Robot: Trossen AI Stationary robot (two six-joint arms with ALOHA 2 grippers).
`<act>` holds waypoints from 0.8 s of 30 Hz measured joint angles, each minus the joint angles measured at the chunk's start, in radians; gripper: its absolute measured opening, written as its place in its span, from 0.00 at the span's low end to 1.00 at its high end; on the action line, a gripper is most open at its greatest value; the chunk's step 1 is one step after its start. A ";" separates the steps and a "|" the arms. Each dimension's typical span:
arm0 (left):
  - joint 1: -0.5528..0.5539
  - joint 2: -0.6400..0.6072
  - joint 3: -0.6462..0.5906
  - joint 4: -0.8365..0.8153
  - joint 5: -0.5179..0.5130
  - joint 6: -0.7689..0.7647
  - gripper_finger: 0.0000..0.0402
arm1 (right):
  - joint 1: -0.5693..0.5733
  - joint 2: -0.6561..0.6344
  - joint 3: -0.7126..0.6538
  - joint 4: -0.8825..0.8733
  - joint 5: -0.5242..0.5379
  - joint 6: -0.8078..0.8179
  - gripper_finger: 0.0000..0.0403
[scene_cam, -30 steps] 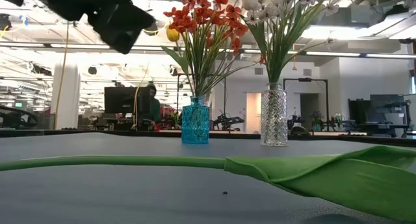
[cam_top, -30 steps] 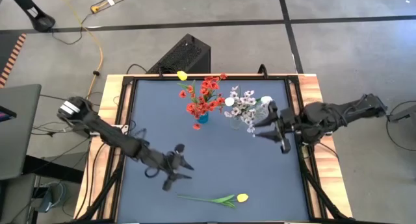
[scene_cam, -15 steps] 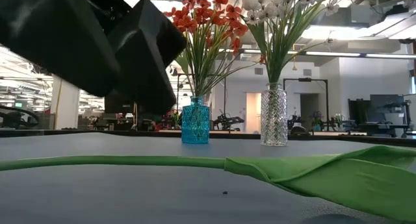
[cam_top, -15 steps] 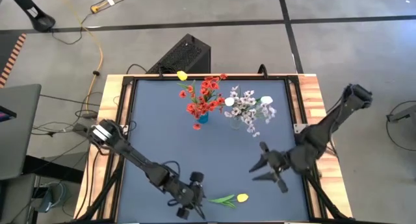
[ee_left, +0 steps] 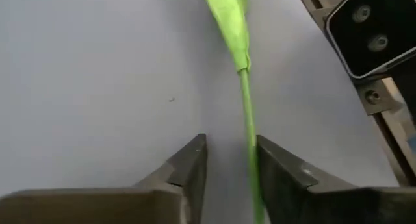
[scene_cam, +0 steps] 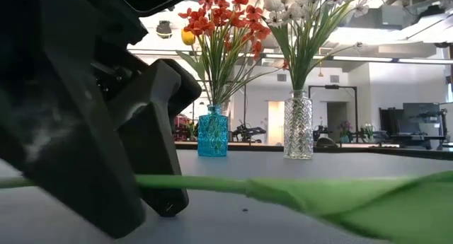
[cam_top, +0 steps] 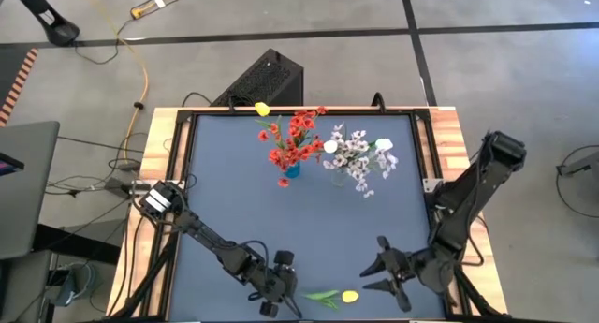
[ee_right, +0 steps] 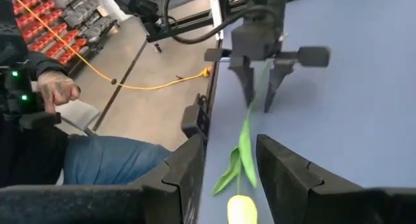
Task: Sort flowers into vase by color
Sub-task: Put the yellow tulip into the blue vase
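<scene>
We see most flowers already vased — one yellow tulip remains on the tabletop, its stem between the left gripper's spread fingers; the right gripper's fingers gape nearby.

Open-plan robotics lab – monitors, workstations behind table

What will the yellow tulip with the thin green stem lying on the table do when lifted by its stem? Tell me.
The yellow tulip will probably feel light: its stem is thin. Gripped far from the bloom, that end may droop. The left gripper straddles the stem, fingers still apart, so it could slip or swing until pinched firmly.
</scene>
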 joint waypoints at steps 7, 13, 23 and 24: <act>0.000 -0.004 -0.001 -0.004 -0.015 0.011 0.02 | 0.016 0.109 0.001 0.101 0.016 0.064 0.42; -0.001 -0.072 -0.005 -0.116 -0.104 0.077 0.00 | 0.019 0.168 0.001 0.132 0.016 0.116 0.42; 0.002 -0.348 -0.022 -0.484 -0.437 0.082 0.00 | 0.025 0.156 0.001 0.136 0.026 0.006 0.42; 0.002 -0.384 -0.043 -0.478 -0.466 0.085 0.00 | 0.023 0.156 0.001 0.135 0.028 -0.016 0.42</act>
